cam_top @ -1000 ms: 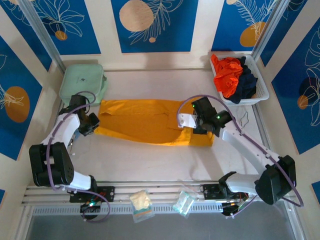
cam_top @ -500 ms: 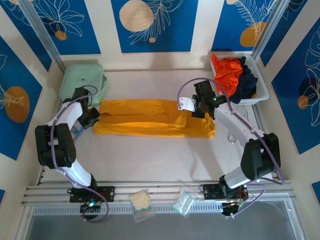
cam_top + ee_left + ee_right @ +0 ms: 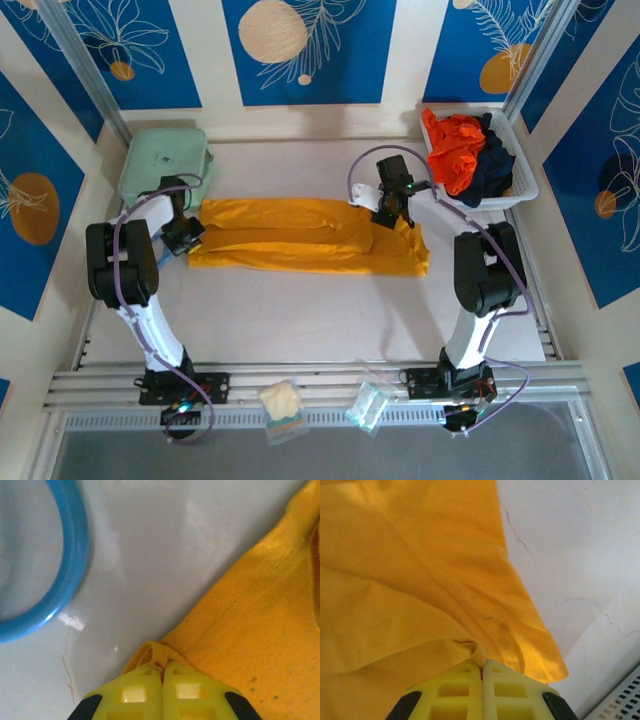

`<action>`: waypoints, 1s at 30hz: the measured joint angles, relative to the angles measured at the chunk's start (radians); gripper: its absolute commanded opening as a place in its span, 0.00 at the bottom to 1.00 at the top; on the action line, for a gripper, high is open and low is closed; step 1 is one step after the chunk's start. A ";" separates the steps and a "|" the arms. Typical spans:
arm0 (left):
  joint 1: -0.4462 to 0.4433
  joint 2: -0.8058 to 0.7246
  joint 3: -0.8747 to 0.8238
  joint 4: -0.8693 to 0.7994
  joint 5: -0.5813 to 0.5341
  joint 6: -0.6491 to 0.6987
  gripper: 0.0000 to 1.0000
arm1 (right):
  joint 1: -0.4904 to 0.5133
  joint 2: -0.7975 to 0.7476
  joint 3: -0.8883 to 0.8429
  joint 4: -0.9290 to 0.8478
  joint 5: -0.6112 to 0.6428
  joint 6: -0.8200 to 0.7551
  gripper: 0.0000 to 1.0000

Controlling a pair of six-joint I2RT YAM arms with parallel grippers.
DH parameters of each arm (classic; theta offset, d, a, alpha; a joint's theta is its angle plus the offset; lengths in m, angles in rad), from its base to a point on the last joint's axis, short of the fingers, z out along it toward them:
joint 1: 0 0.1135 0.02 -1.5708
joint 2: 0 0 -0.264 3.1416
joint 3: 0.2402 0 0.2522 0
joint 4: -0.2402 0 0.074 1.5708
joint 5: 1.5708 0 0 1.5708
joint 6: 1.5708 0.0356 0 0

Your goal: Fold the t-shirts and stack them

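Right end effector (image 3: 388,213) has neared the basket (image 3: 528,180); it and the left end effector (image 3: 186,235) clamp the part-folded yellow t-shirt (image 3: 300,238). Orange t-shirt (image 3: 455,150) and navy t-shirt (image 3: 493,165) remain in the basket.

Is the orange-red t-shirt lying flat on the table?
No, the orange-red t-shirt is bunched up in the white basket at the far right corner, next to the navy t-shirt.
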 measured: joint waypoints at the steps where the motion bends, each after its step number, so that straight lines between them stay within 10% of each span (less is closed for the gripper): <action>1: 0.000 0.002 0.001 0.004 -0.003 -0.004 0.19 | -0.001 0.021 0.014 0.008 0.006 0.022 0.00; 8: 0.000 0.008 0.010 0.013 -0.020 -0.024 0.37 | -0.019 0.157 0.096 0.051 0.039 0.203 0.00; 15: -0.004 -0.023 0.023 0.011 0.006 -0.032 0.57 | -0.041 0.208 0.171 0.053 0.041 0.434 0.33; 30: -0.038 -0.308 0.023 -0.084 0.063 0.011 0.80 | -0.048 0.059 0.158 -0.190 -0.159 1.115 0.40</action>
